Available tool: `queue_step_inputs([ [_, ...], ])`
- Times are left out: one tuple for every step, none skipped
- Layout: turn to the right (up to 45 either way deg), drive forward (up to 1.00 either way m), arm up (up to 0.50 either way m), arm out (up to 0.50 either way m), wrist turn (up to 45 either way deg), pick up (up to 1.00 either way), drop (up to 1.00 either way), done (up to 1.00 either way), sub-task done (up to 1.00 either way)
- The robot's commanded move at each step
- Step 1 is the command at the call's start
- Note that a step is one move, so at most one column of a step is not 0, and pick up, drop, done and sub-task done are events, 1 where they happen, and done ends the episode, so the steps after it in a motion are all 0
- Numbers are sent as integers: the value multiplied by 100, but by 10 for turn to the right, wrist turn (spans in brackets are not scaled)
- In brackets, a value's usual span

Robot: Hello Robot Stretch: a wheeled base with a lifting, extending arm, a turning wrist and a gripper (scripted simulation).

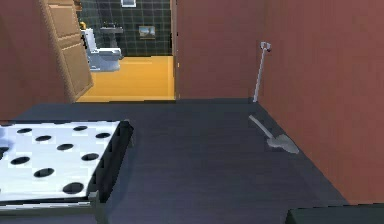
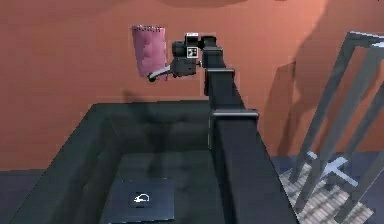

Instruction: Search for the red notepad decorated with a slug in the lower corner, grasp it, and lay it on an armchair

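Notepad (image 2: pixel 150 50), pinkish-red, hangs held in the gripper (image 2: pixel 158 73), clear of a dark armchair (image 2: pixel 120 135), arm side view; forward view has a dotted bed (image 1: pixel 60 150) and a toilet (image 1: pixel 101 52).

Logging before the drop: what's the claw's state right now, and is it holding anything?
Claw: holds the red notepad, which hangs clear of every surface; open or closed cannot be told.

No word or number can be read: a small white round mark (image 2: pixel 143 198) sits on the dark flat slab (image 2: pixel 122 211) lying on the armchair (image 2: pixel 85 150), too small to make out.
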Motion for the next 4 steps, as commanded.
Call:
queue_step_inputs([
  [0, 0, -36, 0, 0, 0, 0, 0, 0],
  [0, 0, -32, 0, 0, 0, 0, 0, 0],
  [0, 0, 0, 0, 0, 0, 100, 0, 0],
  [0, 0, 10, 0, 0, 0, 0, 0, 0],
])
